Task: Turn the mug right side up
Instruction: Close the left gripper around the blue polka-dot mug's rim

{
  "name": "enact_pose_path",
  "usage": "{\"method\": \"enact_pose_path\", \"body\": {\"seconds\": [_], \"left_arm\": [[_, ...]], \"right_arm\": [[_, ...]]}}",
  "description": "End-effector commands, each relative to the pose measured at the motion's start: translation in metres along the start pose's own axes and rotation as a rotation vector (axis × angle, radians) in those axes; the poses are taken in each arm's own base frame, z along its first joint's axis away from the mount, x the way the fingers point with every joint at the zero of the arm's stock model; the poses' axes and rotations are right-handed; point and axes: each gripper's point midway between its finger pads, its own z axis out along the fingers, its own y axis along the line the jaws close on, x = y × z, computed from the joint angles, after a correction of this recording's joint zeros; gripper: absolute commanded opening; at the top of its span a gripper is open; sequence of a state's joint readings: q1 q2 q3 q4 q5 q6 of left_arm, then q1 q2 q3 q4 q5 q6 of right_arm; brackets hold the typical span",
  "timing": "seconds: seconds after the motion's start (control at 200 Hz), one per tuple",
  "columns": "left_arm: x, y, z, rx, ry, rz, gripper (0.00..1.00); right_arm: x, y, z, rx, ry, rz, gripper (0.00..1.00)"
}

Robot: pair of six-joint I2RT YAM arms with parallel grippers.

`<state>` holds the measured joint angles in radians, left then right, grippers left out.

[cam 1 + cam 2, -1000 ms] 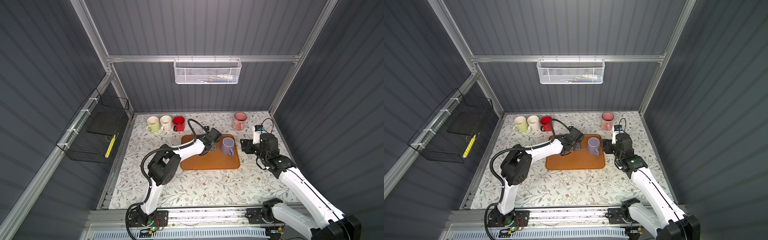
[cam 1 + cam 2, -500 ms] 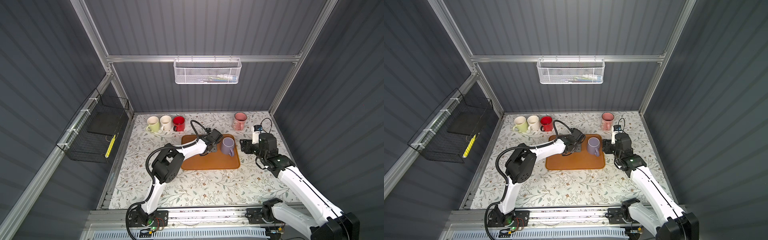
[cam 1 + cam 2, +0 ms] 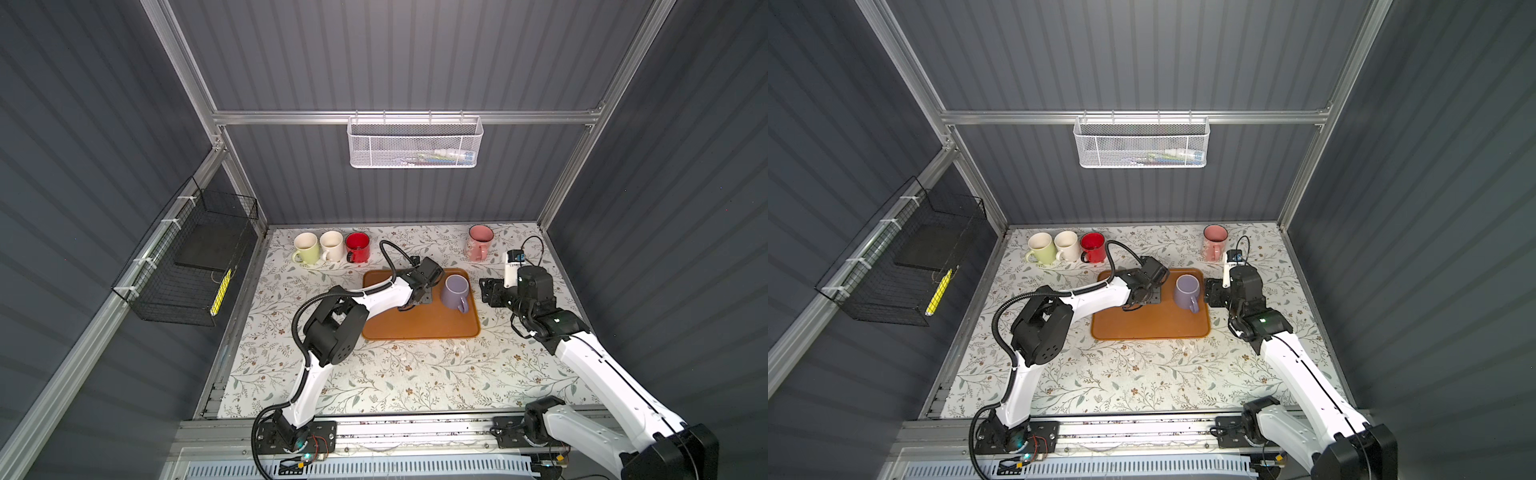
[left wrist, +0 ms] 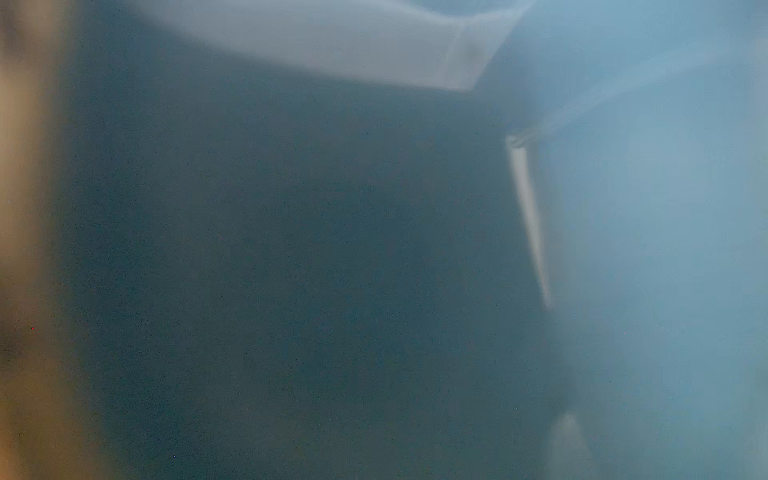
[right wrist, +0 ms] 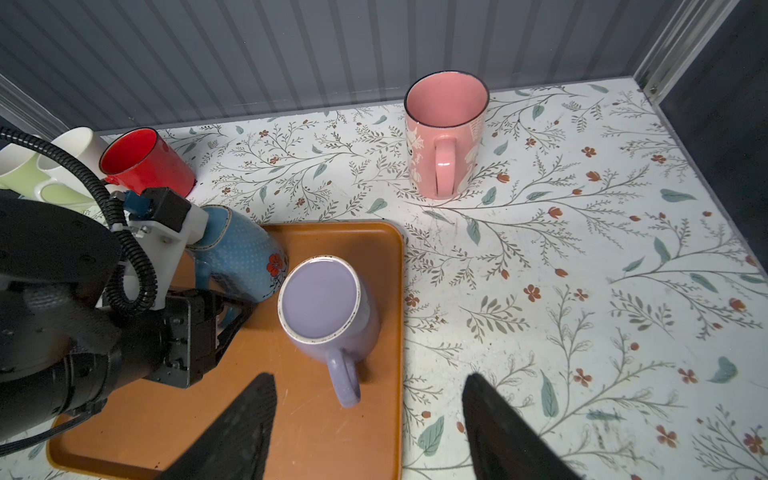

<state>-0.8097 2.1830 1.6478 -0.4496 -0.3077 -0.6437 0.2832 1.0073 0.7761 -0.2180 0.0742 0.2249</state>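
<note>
A lavender mug [image 3: 455, 289] [image 3: 1185, 289] [image 5: 320, 299] stands bottom-up on the orange tray [image 3: 419, 324] [image 3: 1150, 324] [image 5: 311, 424], handle toward the front. Beside it a blue dotted mug [image 5: 241, 253] lies tilted under my left wrist; it is hidden in both top views. My left gripper [image 3: 424, 286] [image 3: 1148, 286] has its black fingers [image 5: 232, 309] against that blue mug, and the grip itself is hidden. The left wrist view is a blue blur. My right gripper [image 3: 488, 291] [image 3: 1210, 293] [image 5: 368, 378] stands open just right of the lavender mug, nothing between its fingers.
A pale green mug [image 3: 306, 248], a white mug [image 3: 331, 246] and a red mug [image 3: 358, 247] stand upright at the back left, a pink mug [image 3: 480, 242] at the back right. A white wire basket [image 3: 415, 143] hangs on the back wall, a black one [image 3: 195, 266] on the left wall.
The left arm's elbow has shifted slightly. Its gripper stays at the same spot on the tray. The lavender mug and the right arm have not moved.
</note>
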Motion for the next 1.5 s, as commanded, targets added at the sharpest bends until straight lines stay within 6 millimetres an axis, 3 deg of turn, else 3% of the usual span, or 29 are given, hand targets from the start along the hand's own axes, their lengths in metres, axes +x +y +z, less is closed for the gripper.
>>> {"method": "enact_pose_path", "body": {"seconds": [0.0, 0.63, 1.056, 1.496], "left_arm": [[0.010, 0.005, 0.007, -0.013, 0.041, 0.028, 0.40], [0.019, 0.004, 0.016, -0.006, 0.073, 0.050, 0.26], [0.021, 0.007, 0.018, -0.019, 0.078, 0.060, 0.31], [0.029, 0.008, 0.024, -0.018, 0.099, 0.065, 0.16]], "right_arm": [[-0.002, 0.001, 0.001, -0.004, -0.015, 0.008, 0.73], [0.000, 0.000, -0.001, -0.002, -0.018, 0.019, 0.73], [0.001, -0.001, -0.001, 0.002, -0.018, 0.019, 0.73], [0.002, -0.001, 0.001, 0.001, -0.016, 0.025, 0.73]]}}
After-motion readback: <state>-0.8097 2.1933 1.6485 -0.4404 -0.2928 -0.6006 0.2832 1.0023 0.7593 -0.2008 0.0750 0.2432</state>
